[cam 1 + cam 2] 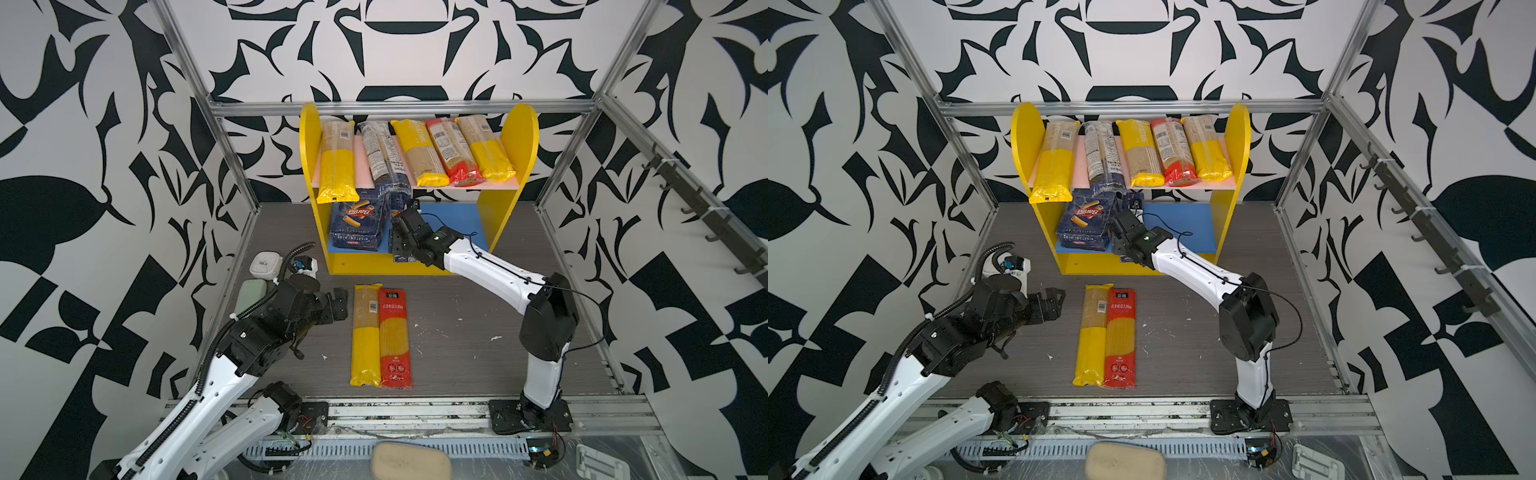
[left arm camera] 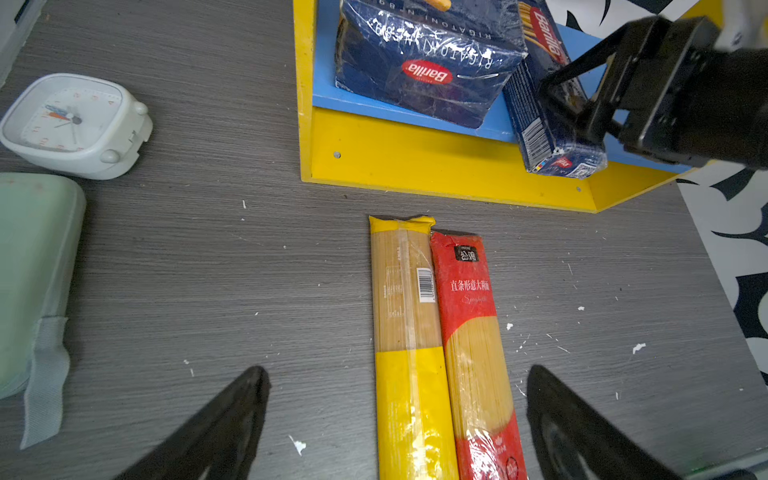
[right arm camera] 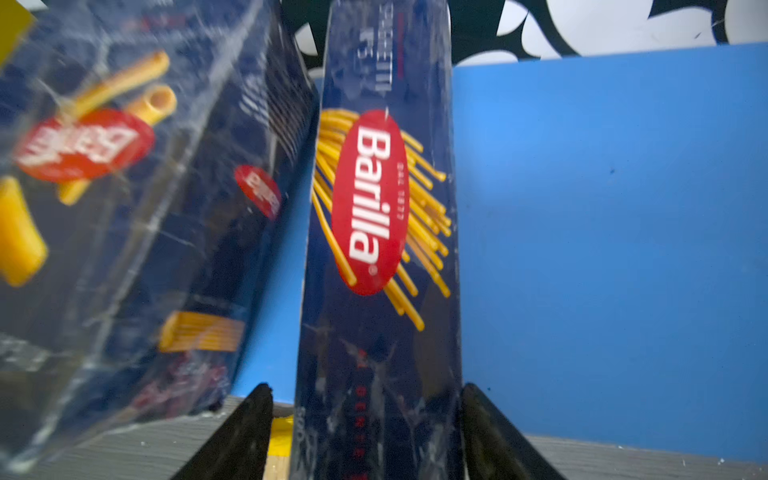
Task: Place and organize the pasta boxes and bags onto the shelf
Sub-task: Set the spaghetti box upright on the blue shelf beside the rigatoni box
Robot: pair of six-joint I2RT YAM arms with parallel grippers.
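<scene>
Spaghetti box (image 3: 378, 208) on the shelf (image 1: 519, 137), my right fingers (image 3: 245, 436) astride it.

Right fingers partly open at the box's near end: one touches its edge, a gap shows at the other, so no grip. Box lies on the blue lower board (image 1: 453, 220), at 3 o'clock of the rigatoni block (image 1: 357, 224), near end over the front lip. My left fingers (image 2: 224, 424) gape wide, empty, at 9 o'clock of the yellow-ended bag (image 1: 365, 332) and red bag (image 1: 395, 338), which lie side by side on the tabletop (image 1: 457, 353), 6 o'clock of the shelf.
</scene>
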